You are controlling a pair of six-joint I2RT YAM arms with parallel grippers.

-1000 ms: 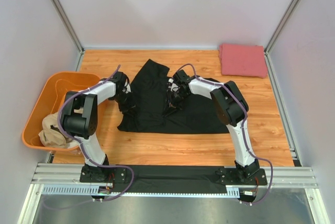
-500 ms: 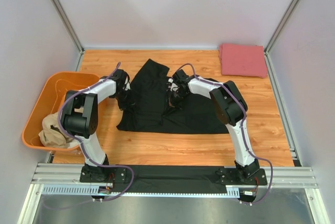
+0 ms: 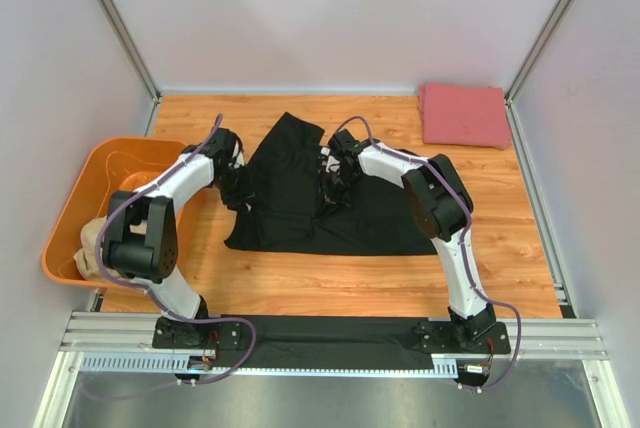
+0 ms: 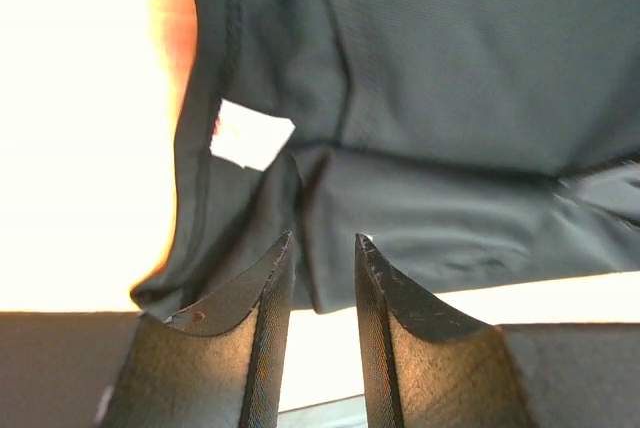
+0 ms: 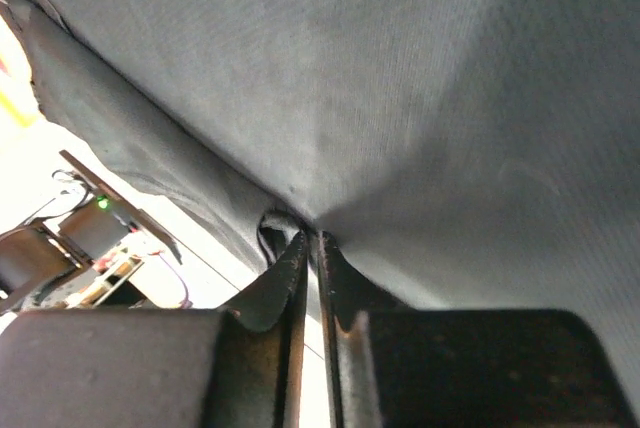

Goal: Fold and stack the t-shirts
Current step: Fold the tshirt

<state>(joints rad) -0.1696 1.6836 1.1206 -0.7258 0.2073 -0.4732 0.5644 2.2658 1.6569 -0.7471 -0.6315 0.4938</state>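
The desk (image 3: 330, 278) has a wood-grain top and is enclosed on three sides by plain white wall panels (image 3: 330, 18), with aluminium posts (image 3: 115, 23) at the two far corners. An orange plastic tub (image 3: 72, 206) sits at the desk's left edge. A slotted aluminium rail (image 3: 560, 333) runs along the near edge and carries a black strip (image 3: 340, 333).

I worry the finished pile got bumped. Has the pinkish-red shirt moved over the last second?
No. The pinkish-red shirt still lies in the same spot beside the right frame post, edges unchanged.
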